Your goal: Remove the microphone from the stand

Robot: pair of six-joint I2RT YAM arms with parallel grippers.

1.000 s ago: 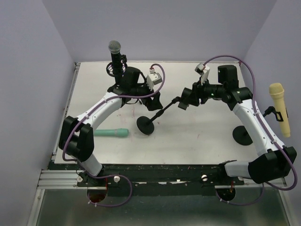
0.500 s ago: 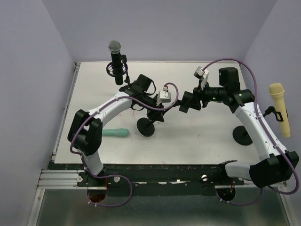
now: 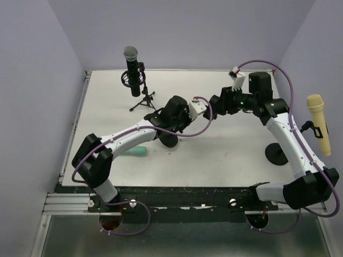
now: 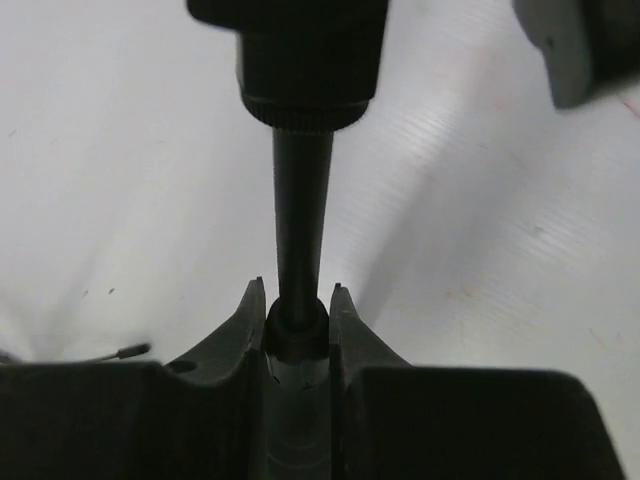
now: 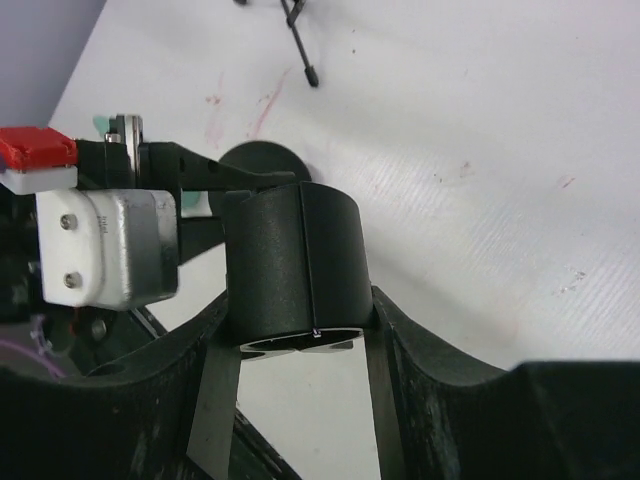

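stand base [image 3: 169,140]: half under left arm [image 3: 134,131] | green microphone [image 3: 138,152]: partly hidden | rod fitting [image 4: 310,50]: cropped, blurred

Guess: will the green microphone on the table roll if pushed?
Probably. The green microphone looks round and lies on its side on the flat table, so a sideways nudge could roll it. Its smooth-looking shell may also slide.

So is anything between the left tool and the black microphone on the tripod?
Nothing visible blocks the way to the black microphone: only tripod legs and table lie between. But the left tool is shut on the middle stand's rod, and the right tool holds its clip.
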